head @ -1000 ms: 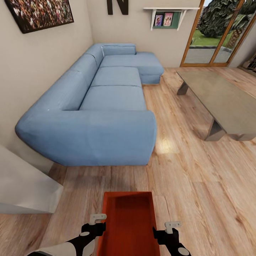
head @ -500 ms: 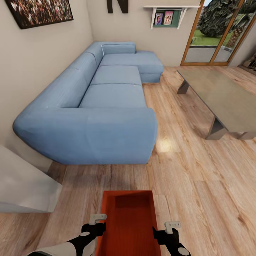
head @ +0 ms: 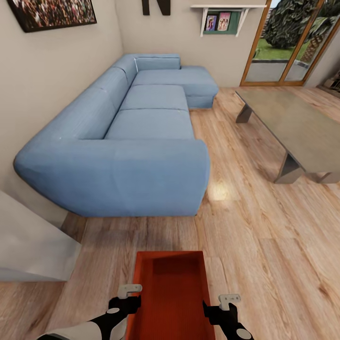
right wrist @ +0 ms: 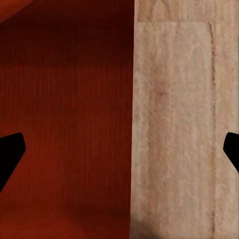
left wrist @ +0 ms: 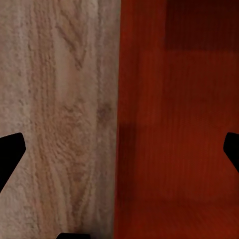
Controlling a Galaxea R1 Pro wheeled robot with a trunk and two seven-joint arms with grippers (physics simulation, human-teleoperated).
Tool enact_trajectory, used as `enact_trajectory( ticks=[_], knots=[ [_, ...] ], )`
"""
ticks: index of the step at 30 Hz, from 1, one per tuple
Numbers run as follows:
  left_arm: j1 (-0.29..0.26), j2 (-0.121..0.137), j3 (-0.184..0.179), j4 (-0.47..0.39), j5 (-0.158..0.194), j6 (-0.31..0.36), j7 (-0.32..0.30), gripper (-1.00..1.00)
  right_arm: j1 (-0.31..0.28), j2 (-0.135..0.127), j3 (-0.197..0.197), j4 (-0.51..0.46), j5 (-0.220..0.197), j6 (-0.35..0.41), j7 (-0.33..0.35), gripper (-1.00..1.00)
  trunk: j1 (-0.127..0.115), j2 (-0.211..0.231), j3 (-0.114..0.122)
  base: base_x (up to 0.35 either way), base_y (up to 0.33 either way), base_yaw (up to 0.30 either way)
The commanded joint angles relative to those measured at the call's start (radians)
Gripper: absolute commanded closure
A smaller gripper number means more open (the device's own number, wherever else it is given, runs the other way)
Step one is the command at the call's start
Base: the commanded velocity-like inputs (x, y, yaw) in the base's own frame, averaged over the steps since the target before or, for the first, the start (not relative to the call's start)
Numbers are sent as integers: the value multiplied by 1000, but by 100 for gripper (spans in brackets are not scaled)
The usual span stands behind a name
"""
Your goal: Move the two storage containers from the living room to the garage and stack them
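One orange-red storage container (head: 170,293) lies lengthwise on the living room's light wood floor (head: 264,245), right in front of me. My left gripper (head: 130,289) is over its left long wall and my right gripper (head: 229,299) over its right long wall. In the left wrist view the container (left wrist: 179,119) and bare planks share the space between the left gripper's (left wrist: 119,154) wide-apart black fingertips (left wrist: 10,154). The right wrist view is similar: the container (right wrist: 64,124) and the floor lie between the right gripper's (right wrist: 122,154) spread fingertips (right wrist: 10,154). Both grippers are open.
A blue L-shaped sofa (head: 141,141) stands just beyond the container, along the left wall. The grey low table (head: 293,123) is at the right, with wood-framed glass doors (head: 283,42) behind it. A white slanted object (head: 33,245) juts in at the left.
The whole picture has shifted slightly upward and the sofa looks a little larger, so the camera moved. The container shifted up with the room while both grippers kept their place in view.
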Motion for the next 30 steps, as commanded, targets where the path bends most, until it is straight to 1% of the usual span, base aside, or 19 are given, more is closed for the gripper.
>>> enact_trajectory(
  ticks=[1, 17, 20, 30],
  knots=[
    [-1, -1, -9, 4, 8, -7, 2, -100, -1, 0, 2, 1, -3, -3, 0, -100, 4, -8, -4, 0, 0, 0],
    [-1, 3, -9, 4, 5, -3, -1, -100, -1, 0, 2, -1, 0, -3, 0, -100, 65, -120, -54, 0, 0, 0],
    [-2, 0, -10, 4, 4, -3, -1, -100, -1, -1, 0, -1, 0, -3, -1, -100, 77, -141, -63, 0, 0, 0],
    [-2, 2, -11, 4, 4, -2, -1, -100, -1, -2, 1, 0, 0, -3, 0, -100, 115, -211, -95, 0, 0, 0]
  ],
)
